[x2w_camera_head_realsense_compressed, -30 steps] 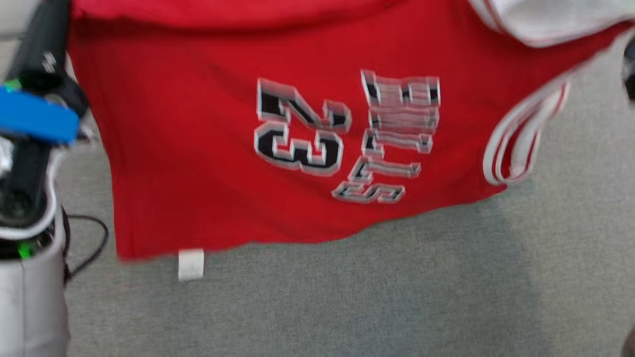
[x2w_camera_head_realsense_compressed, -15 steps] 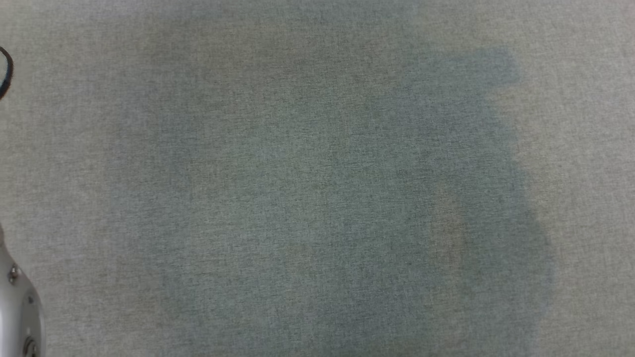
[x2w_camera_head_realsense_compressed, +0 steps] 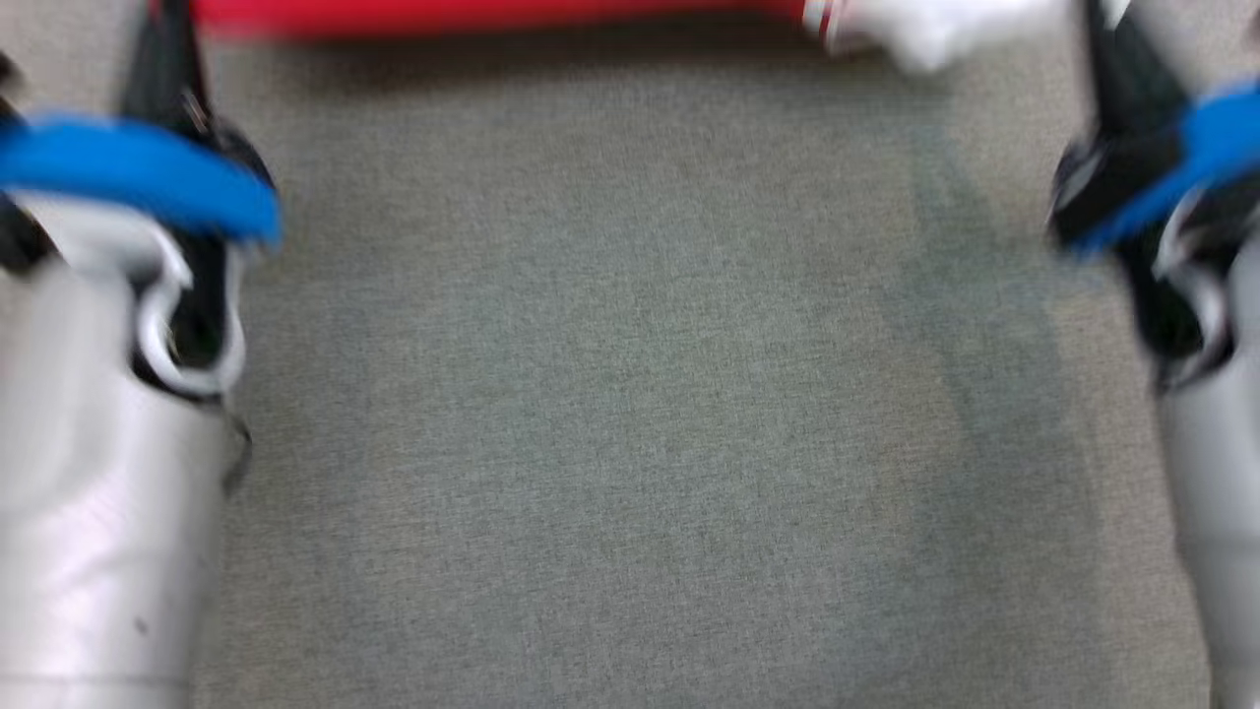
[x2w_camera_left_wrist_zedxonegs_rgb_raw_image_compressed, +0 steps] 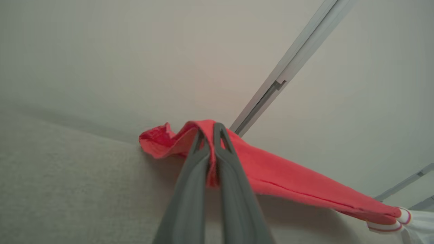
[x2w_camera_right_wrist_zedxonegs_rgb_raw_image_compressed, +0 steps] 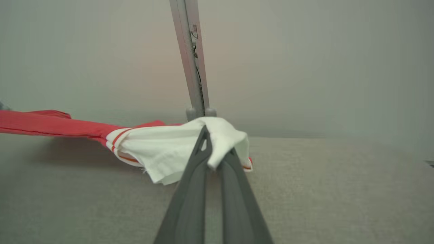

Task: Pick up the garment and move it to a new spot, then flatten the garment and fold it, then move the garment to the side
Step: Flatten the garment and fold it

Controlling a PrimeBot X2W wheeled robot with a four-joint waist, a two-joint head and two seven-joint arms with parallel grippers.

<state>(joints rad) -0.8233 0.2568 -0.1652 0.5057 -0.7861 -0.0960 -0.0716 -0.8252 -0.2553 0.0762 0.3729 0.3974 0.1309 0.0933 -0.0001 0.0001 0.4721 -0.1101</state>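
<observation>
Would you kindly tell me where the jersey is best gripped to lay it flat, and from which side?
The jersey is probably best pinched at both ends of one edge, coming from the robot's side: the left gripper is shut on a red corner, the right gripper on the white-trimmed end, and the cloth spans between them.

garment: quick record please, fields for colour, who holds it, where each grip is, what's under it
garment: red, white striped trim at one end
left tool: shut on a red edge
right tool: shut on the white trimmed end
shape: stretched between both tools, not flattened
under it: grey surface
head view: blurred
</observation>
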